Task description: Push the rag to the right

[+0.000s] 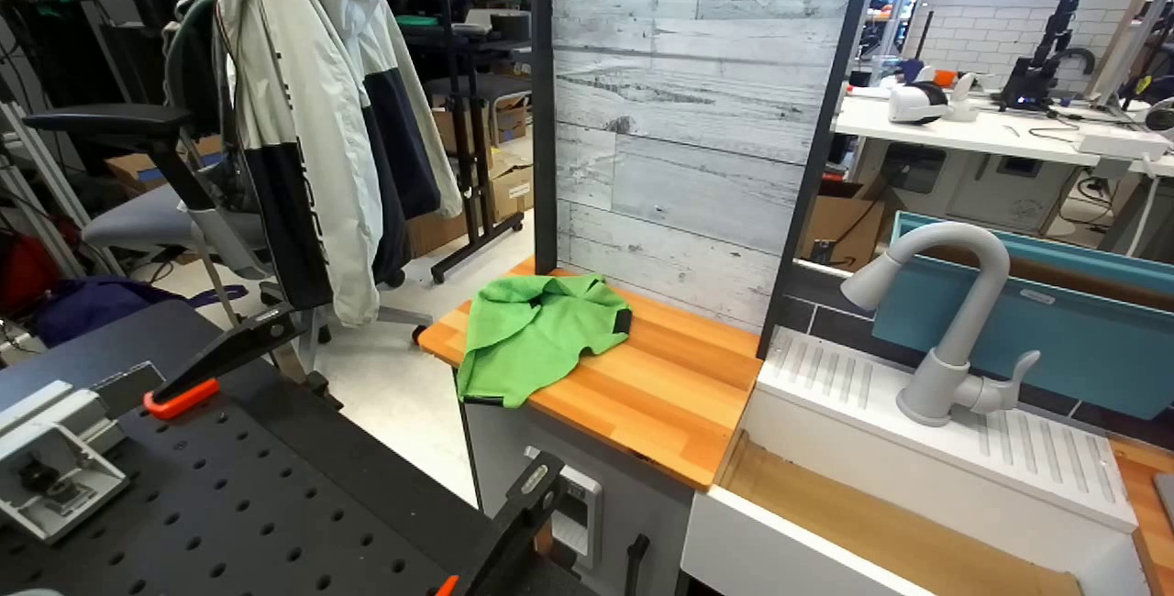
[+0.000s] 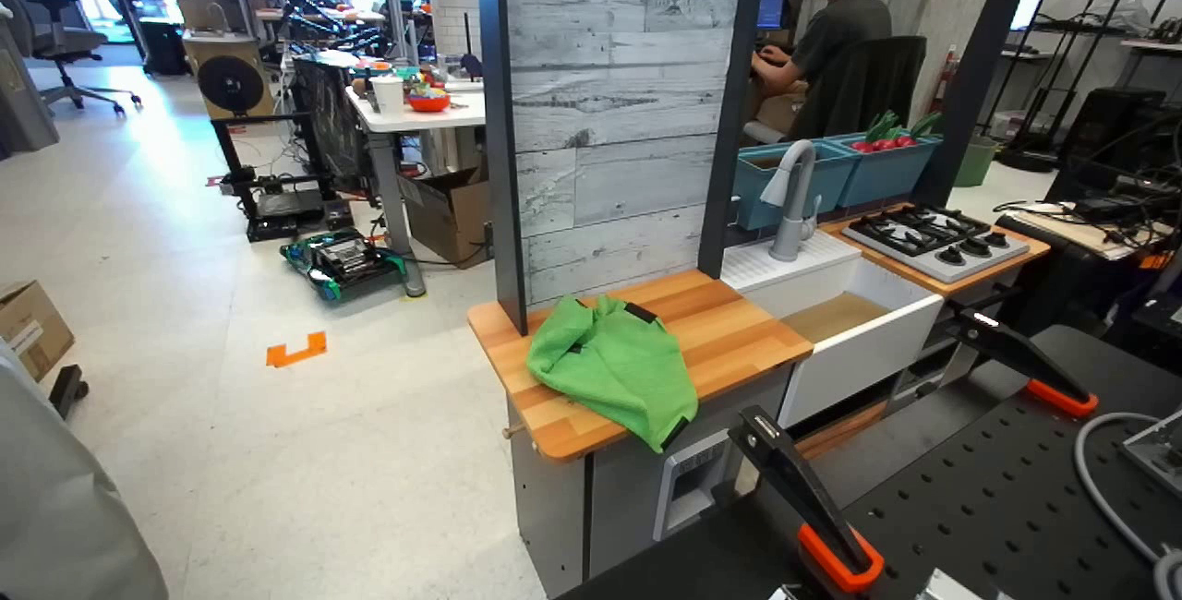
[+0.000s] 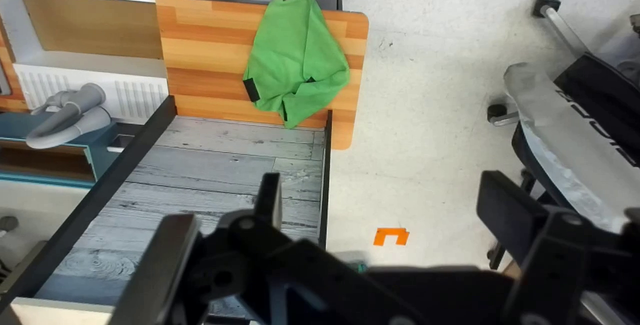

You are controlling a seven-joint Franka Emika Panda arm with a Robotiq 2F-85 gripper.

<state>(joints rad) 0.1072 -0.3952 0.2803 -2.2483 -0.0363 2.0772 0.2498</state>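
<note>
The rag is a crumpled green cloth with black patches. It lies on the wooden countertop, and it shows in both exterior views [image 1: 541,330] [image 2: 614,355] and in the wrist view [image 3: 295,60]. One corner hangs over the countertop's front edge. The wooden countertop [image 1: 679,376] is left of the sink in an exterior view. My gripper [image 3: 381,190] shows only in the wrist view. Its two black fingers are wide apart with nothing between them. It is apart from the rag, which appears farther up in that view. Neither exterior view shows the gripper.
A grey wood-look panel [image 1: 688,119] with black posts rises behind the countertop. A white sink [image 1: 880,523] with a grey faucet [image 1: 963,321] adjoins it. Black clamps [image 2: 794,489] sit on the edge of the black perforated table [image 2: 979,498]. A stove [image 2: 933,235] stands beyond the sink.
</note>
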